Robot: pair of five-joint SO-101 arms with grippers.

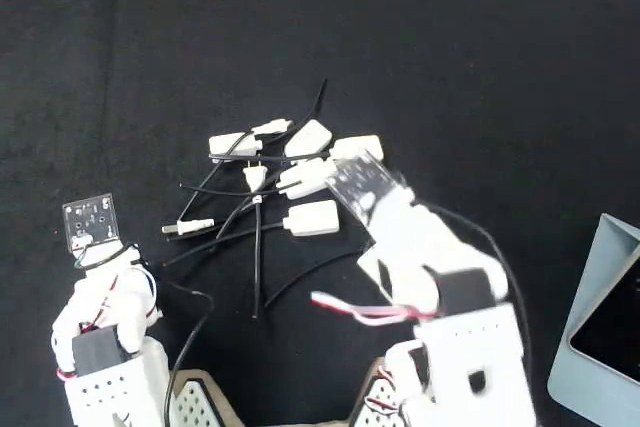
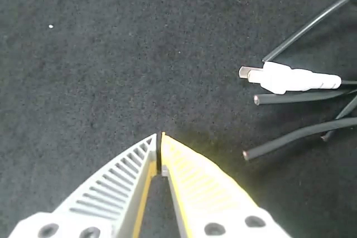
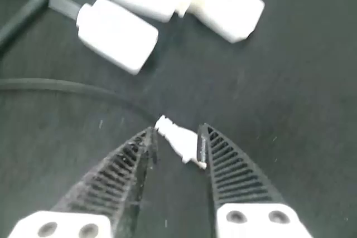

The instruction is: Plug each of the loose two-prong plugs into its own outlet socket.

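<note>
A desk (image 1: 480, 67) under matte black cloth carried a tangle of white moulded sockets (image 1: 312, 217) and thin black cables (image 1: 258, 267) at its middle. The white plastic right arm (image 1: 430, 267) reached from the near edge to that tangle. Its dark ribbed jaws hung partly open above a small white plug (image 3: 179, 140) lying slantwise on the cloth, near two rounded sockets. The left arm (image 1: 100, 337) sat at the near left corner, its ribbed jaws, one pale and one yellow, pressed together over bare cloth. A loose plug (image 2: 290, 78) with a metal prong lay nearby among cut cable ends. A grey box (image 1: 600, 327) stood at the right edge.
</note>
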